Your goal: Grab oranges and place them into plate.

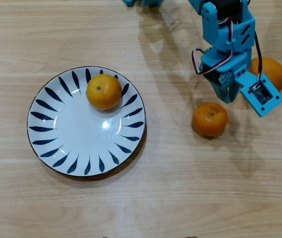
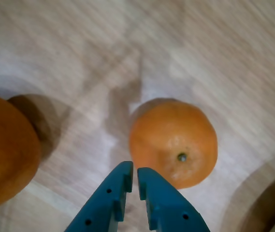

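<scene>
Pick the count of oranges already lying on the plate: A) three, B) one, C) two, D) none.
B: in the overhead view a single orange sits on the plate near its upper rim, while the other two oranges lie on the table by the gripper.

Orange oranges [image 1: 209,119], blue-leafed white plate [image 1: 56,124], teal tool [image 2: 131,180].
</scene>
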You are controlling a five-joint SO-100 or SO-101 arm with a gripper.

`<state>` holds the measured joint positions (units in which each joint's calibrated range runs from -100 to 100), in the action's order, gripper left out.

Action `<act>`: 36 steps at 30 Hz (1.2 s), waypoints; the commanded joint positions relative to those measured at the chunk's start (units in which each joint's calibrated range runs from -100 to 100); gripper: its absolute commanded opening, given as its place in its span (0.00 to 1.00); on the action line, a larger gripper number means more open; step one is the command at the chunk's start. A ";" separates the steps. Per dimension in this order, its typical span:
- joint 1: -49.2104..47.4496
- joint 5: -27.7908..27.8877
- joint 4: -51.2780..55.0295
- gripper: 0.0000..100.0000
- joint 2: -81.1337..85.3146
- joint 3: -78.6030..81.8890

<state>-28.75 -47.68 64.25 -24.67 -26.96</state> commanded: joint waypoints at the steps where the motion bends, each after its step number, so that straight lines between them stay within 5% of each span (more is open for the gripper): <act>1: -0.45 -0.36 -2.07 0.02 0.58 0.20; 4: 0.04 -0.36 -1.90 0.06 1.00 0.30; 12: -0.37 -5.22 5.06 0.45 0.92 0.30; 25: -0.53 -6.58 4.20 0.42 -0.69 -0.07; 36: -1.82 -6.84 -7.06 0.42 -6.60 0.57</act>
<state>-29.93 -54.25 60.55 -31.36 -25.98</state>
